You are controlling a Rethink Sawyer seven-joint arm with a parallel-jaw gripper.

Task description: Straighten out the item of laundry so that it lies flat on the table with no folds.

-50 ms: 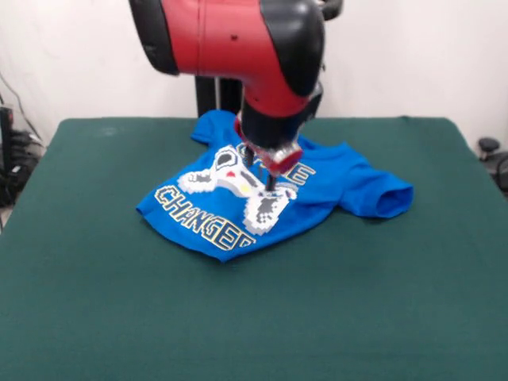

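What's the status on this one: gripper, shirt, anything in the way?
Gripper down on the shirt's print, fingers open. Blue T-shirt still rumpled, near hem folded under. Green table shows nothing in the way.

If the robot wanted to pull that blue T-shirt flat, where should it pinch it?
Probably the sleeve sticking out at the picture's right of the T-shirt. It lies free on the green table, so coming straight down on it and dragging outward looks easiest. The gripper sits over the print now; it is open and holds no cloth.
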